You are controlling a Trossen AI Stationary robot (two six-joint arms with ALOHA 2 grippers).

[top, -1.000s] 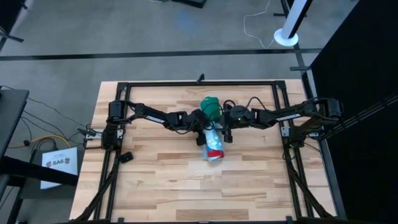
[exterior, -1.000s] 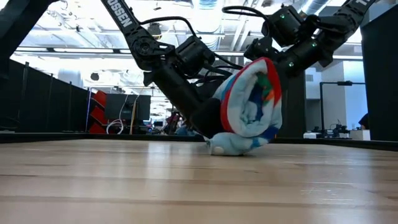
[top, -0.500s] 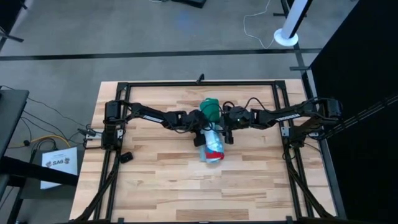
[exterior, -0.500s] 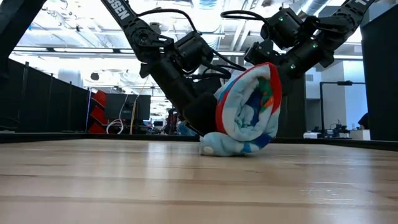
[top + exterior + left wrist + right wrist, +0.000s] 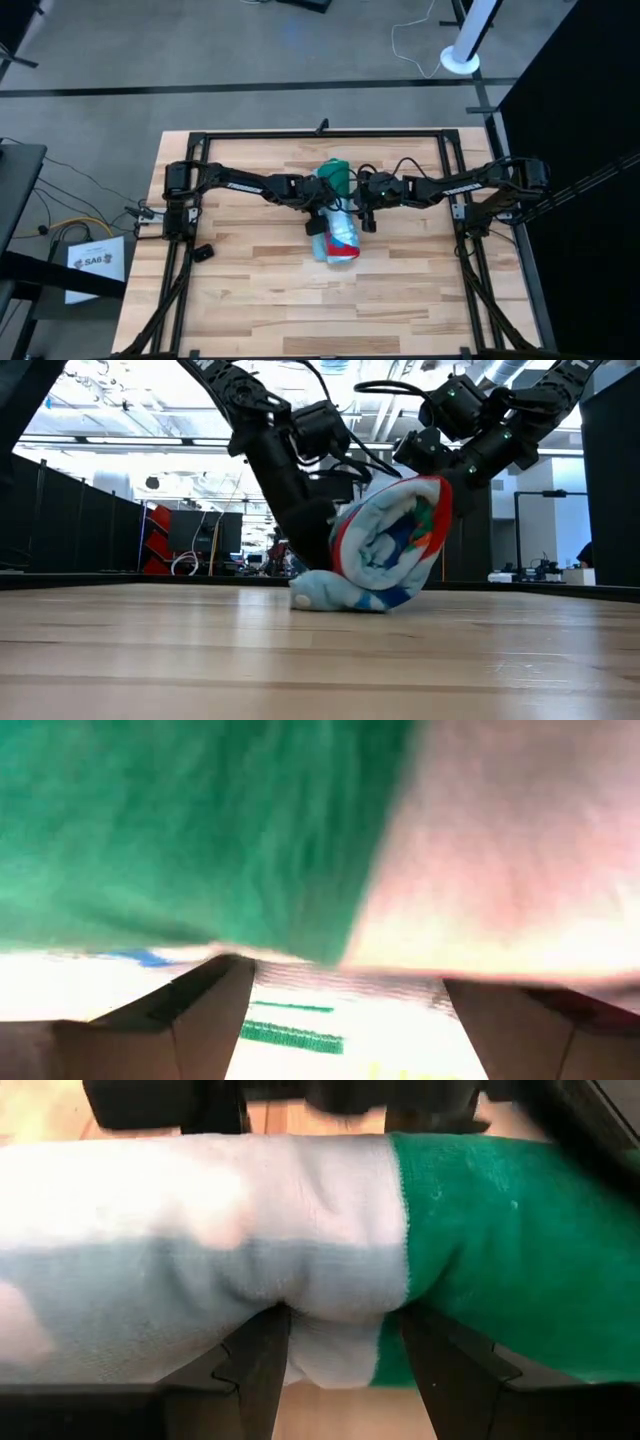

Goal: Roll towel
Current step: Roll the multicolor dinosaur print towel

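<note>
— Already most of the rolling looks done, wouldn't you say? From table height, the towel (image 5: 385,550) shows its near end as a tight spiral, red border wrapped around light blue and orange layers, with a small loose lobe of cloth resting on the table (image 5: 300,660) at its foot.

— Agreed. From above, the towel (image 5: 339,215) is one compact bundle near the middle of the table (image 5: 250,290), printed end toward the front edge, green end toward the back rail. No flat stretch of cloth lies spread beside it, so little seems left to wind up.

— And the tools?

— Both sit right at the bundle. The left gripper (image 5: 318,215) is against the towel's left flank; its wrist camera shows two dark fingers (image 5: 205,1010) set apart with cloth (image 5: 200,830) filling the space ahead of them, and whether they are biting on it cannot be told.

— The right one?

— The right gripper (image 5: 340,1355) is at the towel's right flank, farther back, and its fingers (image 5: 255,1365) pinch a fold where white meets green (image 5: 350,1260).

— What remains, then?

— Probably tidying: the bundle leans and sits partly lifted at its far end, and that loose lobe is untucked. Laying it down as a neat cylinder and letting go appears to be the rest.
</note>
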